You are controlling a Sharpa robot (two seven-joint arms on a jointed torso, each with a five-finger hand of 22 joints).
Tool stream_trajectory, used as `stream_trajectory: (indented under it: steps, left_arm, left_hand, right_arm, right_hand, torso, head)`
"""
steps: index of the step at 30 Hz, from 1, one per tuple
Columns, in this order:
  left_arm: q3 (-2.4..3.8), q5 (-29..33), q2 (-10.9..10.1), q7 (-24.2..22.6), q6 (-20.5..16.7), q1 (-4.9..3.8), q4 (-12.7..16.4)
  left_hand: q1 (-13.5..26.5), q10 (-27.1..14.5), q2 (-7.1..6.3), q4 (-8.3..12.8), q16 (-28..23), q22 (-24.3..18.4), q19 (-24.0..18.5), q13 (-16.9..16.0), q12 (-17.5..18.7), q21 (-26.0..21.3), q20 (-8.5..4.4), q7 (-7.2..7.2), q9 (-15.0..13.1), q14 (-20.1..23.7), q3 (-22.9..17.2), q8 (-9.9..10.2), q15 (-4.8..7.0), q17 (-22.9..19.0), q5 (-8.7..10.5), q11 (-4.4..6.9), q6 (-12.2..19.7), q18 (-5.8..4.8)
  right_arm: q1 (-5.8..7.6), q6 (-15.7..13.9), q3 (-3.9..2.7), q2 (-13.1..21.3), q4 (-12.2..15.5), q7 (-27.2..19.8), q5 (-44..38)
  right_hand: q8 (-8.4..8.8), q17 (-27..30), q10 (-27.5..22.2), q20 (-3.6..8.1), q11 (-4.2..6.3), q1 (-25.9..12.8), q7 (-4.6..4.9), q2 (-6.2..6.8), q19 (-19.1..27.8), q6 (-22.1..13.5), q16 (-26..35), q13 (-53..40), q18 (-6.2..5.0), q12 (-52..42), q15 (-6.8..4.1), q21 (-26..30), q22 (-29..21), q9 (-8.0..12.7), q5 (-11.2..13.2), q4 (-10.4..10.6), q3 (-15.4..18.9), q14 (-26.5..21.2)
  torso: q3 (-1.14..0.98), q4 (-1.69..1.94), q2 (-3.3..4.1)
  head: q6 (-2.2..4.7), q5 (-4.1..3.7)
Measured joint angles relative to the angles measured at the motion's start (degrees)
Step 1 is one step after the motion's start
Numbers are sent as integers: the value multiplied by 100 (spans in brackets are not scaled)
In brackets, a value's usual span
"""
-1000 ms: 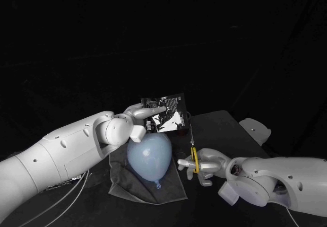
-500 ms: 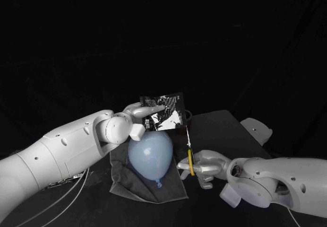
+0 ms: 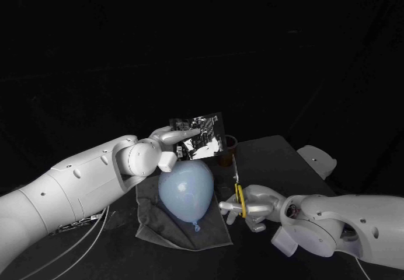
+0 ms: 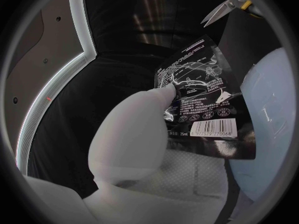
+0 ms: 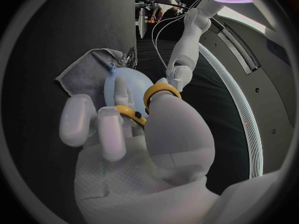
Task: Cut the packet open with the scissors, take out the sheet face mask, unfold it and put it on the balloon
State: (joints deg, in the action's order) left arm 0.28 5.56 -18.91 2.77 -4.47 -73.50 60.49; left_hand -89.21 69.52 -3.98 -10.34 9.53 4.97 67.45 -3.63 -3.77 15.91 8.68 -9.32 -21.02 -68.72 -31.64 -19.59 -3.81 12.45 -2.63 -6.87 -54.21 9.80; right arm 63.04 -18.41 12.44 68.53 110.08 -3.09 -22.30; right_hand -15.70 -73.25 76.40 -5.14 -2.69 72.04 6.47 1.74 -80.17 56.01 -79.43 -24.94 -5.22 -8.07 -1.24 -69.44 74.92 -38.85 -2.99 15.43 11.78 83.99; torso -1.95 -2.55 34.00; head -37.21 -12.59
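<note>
Two hands are busy: the left hand [image 3: 173, 140] pinches the glossy black foil packet [image 3: 202, 137] upright above the pale blue balloon [image 3: 185, 191]; the right hand [image 3: 248, 207] grips yellow-handled scissors [image 3: 238, 186], blades near the packet's edge. A deep snip could cut the mask inside or prick the balloon.

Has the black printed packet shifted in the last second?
Yes. The black printed packet in the left hand has edged left, still above the pale blue balloon.
</note>
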Motion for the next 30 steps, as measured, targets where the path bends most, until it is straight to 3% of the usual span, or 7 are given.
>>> stream_trajectory:
  steps: [4,7,11,17,20,29,30]
  left_arm:
    - [0,36,-11,-3,-7,0,-20]
    - [0,57,-21,-4,-11,0,-36]
    - [1,78,-32,-4,-15,0,-52]
    - [1,103,-39,-4,-17,0,-69]
    - [1,121,-42,-4,-16,0,-71]
    - [6,170,-71,-2,0,0,-65]
    - [7,175,-78,2,3,0,-65]
  left_hand:
    - [-7,0,7,0,0,0,13,0,0,0,13,0,0,0,0,2,0,3,0,0,1,-2]
    - [-13,0,12,0,0,0,13,0,0,0,13,1,-1,1,0,4,-1,5,0,0,1,-4]
    - [-13,0,12,16,0,-1,13,0,0,0,13,1,-1,1,-16,5,-1,5,1,0,1,-7]
    - [-12,0,12,16,0,-1,12,0,0,0,13,1,-6,2,-16,18,-2,5,2,0,2,-10]
    - [-13,0,12,16,-1,-1,12,0,0,0,13,2,-10,2,-15,21,-2,5,12,0,2,-12]
    - [-12,0,11,32,-1,-1,32,0,0,0,-7,-3,-54,3,-31,1,-3,9,0,0,-3,-19]
    - [-12,0,12,33,-1,-1,32,0,0,0,-7,-3,-55,3,-31,0,-3,9,0,0,-3,-32]
  right_arm:
    - [0,-64,0,5,-7,-16,79]
    - [0,-111,-1,9,-9,-17,127]
    - [0,-147,-1,12,-13,-3,163]
    - [0,-146,-1,10,-13,11,192]
    - [0,-139,-1,1,-15,13,211]
    - [1,-57,-5,-55,-10,21,224]
    - [3,-27,-6,-61,-1,23,215]
  right_hand:
    - [-584,-79,363,280,122,408,-340,-61,-111,502,-28,-876,87,-859,-305,-213,-2,-532,-284,-186,2,-2]
    - [-1235,-159,360,382,124,461,-475,-67,-146,422,-103,-2934,90,-1118,-414,-284,-1,-1374,-392,-142,121,2]
    - [-1825,-167,355,412,129,475,-403,-81,-118,311,-184,-4311,93,-1120,-440,-295,0,-2264,-310,4,316,-5]
    - [-2288,-185,345,412,139,360,-420,-100,-118,268,-394,-4897,96,-1140,-440,-342,2,-2900,-95,64,582,-5]
    - [-3498,-184,326,452,160,303,-666,-131,-157,506,-539,-4904,98,-1320,-486,-408,3,-3472,-32,60,765,9]
    - [-3589,-165,312,452,190,262,-626,-171,-157,342,-592,-4949,132,-1440,-491,-410,3,-3473,-32,75,865,5]
    - [-3414,-165,268,465,234,246,-546,-179,-141,230,-592,-4960,132,-1441,-492,-380,3,-3562,-13,79,925,4]
  torso:
    - [2,0,-1]
    - [2,1,-1]
    - [4,3,-1]
    - [4,2,-1]
    - [3,0,-1]
    - [-8,-3,-2]
    - [-11,-4,-2]
  head:
    - [3,0]
    - [8,1]
    - [10,-1]
    - [10,6]
    - [10,6]
    - [4,20]
    - [1,20]
